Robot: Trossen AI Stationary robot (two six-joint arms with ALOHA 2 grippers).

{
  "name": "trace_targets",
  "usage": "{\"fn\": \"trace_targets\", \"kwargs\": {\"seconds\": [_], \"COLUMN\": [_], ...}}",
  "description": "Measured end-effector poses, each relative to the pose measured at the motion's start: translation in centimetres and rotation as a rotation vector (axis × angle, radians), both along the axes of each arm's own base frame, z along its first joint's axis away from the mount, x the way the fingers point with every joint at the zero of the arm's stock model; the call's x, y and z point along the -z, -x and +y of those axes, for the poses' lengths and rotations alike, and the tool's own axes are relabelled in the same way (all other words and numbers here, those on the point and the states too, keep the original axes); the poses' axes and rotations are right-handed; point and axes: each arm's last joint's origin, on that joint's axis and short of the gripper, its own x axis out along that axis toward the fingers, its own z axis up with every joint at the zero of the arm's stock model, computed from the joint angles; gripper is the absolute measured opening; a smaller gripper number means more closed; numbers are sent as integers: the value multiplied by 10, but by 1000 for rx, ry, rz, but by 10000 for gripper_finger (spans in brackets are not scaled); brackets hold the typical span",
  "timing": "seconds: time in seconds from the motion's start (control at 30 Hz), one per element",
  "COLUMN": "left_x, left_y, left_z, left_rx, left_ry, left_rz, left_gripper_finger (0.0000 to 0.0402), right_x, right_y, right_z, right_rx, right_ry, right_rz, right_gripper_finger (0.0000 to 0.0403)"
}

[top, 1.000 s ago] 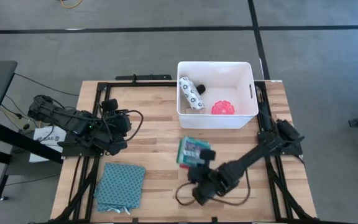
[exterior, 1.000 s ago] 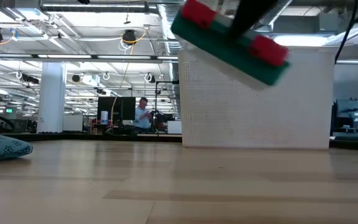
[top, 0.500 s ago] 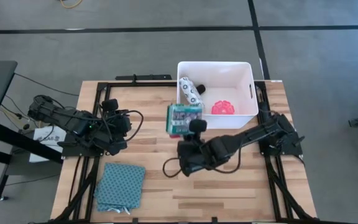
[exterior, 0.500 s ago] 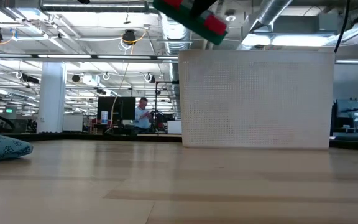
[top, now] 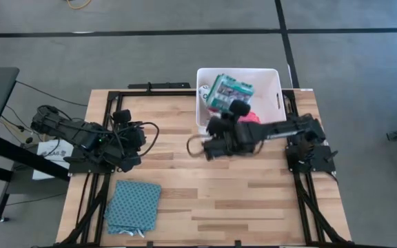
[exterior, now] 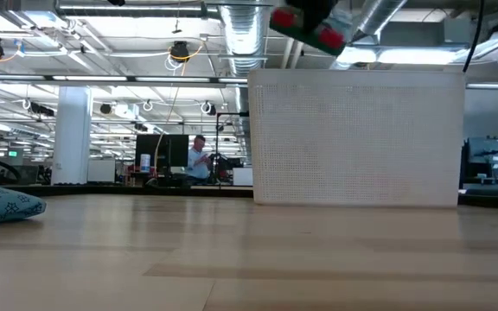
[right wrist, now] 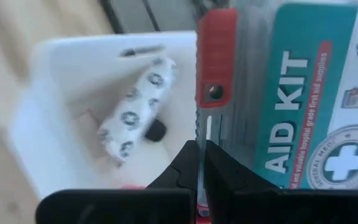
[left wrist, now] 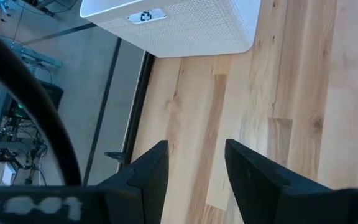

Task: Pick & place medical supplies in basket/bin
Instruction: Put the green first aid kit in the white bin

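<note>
Right tool (top: 234, 105): closed on the edge of the first aid kit box (top: 229, 89); in the right wrist view the two fingers (right wrist: 197, 163) pinch the red-and-grey rim of the box (right wrist: 278, 93), whose teal label reads "AID KIT". Position: above the white tub (top: 276, 81), over its left half. Half a second ago the box hung over the bench just left of the tub's near corner; a second ago it was lower down the bench, near the front. It has since crossed the tub wall.

First aid kit box, low view (exterior: 311, 26): seen at the top edge, tilted, green body with red ends, above the tub's rim (exterior: 357, 138). Half a second ago it showed further left in that view.

White tub, contents: silvery dotted packet (right wrist: 137, 111) lying diagonally, black cylinder (right wrist: 156, 130) touching its lower end, pink spiky ball (top: 251, 118) partly covered by the right arm. Contents unchanged in place.

Left tool (left wrist: 194, 180): fingers apart, nothing between them, resting at the left side of the bench (top: 171, 179); arm unmoved from the earlier frames.

Blue patterned cloth (top: 134, 206): front-left of the bench, unchanged.

Person (exterior: 198, 159): seated far back in the room.
</note>
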Motion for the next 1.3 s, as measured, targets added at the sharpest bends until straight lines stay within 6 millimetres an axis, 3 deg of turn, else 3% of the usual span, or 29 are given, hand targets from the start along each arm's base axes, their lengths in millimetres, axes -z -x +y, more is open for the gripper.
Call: {"fn": "trace_targets", "kwargs": {"seconds": [0.23, 0.43, 0.6, 0.77, 1.03, 1.17, 1.3], "left_x": [0, 0, 1, 1, 0, 0, 1], "left_y": [0, 0, 0, 0, -1, -2, -2], "left_z": [0, 0, -1, -1, -2, -2, -2], "left_rx": [-15, -33, -41, -59, -78, -72, -63], "left_ry": [19, 33, 66, 98, 122, 119, 113], "left_rz": [-11, -25, -25, -40, -66, -63, -56], "left_gripper_finger": [148, 148, 148, 148, 148, 148, 148], "right_x": [1, 8, 10, 11, 10, 20, 49], "right_y": [3, 19, 32, 32, 27, 20, 6], "right_z": [-81, -155, -196, -215, -220, -232, -242], "right_rx": [268, 558, 687, 658, 590, 598, 623], "right_ry": [-143, -489, -623, -688, -676, -703, -712], "right_rz": [-58, -160, -244, -316, -334, -364, -293], "right_gripper_finger": [1, 0, 1, 8, 10, 7, 15]}}
